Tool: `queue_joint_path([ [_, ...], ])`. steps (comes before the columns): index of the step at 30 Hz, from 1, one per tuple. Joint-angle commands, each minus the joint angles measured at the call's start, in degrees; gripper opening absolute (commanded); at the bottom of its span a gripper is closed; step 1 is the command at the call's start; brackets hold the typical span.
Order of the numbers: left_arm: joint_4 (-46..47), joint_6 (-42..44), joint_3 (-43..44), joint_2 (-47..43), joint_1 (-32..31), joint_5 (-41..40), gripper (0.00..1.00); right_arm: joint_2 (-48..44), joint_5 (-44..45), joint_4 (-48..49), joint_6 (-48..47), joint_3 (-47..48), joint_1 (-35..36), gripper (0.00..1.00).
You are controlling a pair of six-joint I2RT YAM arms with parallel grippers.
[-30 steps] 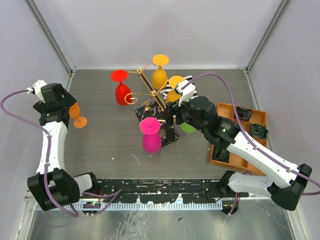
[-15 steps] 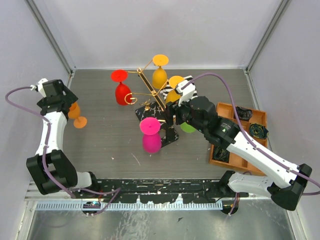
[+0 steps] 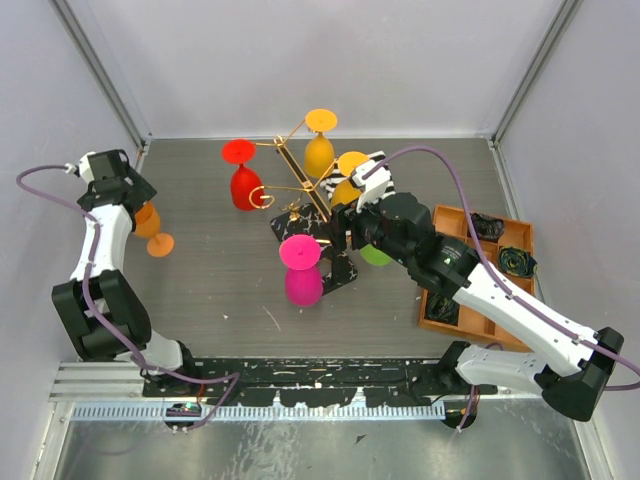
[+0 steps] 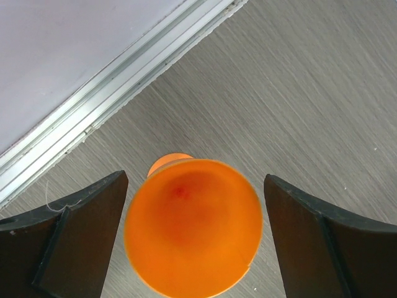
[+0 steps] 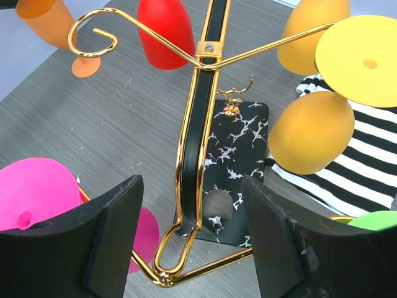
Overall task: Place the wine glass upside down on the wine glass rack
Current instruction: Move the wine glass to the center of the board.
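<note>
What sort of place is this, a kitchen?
Probably a robot test booth, not a kitchen: two arms bolted at a table's edge, plain white walls around it, bright glasses on a gold rack.

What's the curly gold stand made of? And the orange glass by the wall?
The wine glass rack looks like metal wire with a shiny gold finish; its curls glint. Its base looks like black marble or an imitation. The orange wine glass seems matte plastic: opaque, no sparkle.

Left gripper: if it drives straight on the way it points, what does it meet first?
The orange wine glass. It sits centred ahead of the left gripper, between the open jaws, with gaps on both sides. The remaining depth is unclear from the wrist view.
</note>
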Motion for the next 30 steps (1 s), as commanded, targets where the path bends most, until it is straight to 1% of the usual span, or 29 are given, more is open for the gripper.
queue_joint_path([
  [1,-2.6,-0.63,2.02,1.46,0.62,0.93,0.98,0.09,-1.09,-4.54,1.12,-1.82,-0.27,0.7],
  [16,-6.69,-0.38,3.24,5.16,0.63,4.16,0.98,-0.46,-0.7,-4.48,1.12,-2.5,-0.32,0.7],
  [30,-7.03,-0.68,0.06,2.72,0.62,9.14,0.98,-0.47,-1.07,-4.15,1.49,-2.42,-0.29,0.7],
])
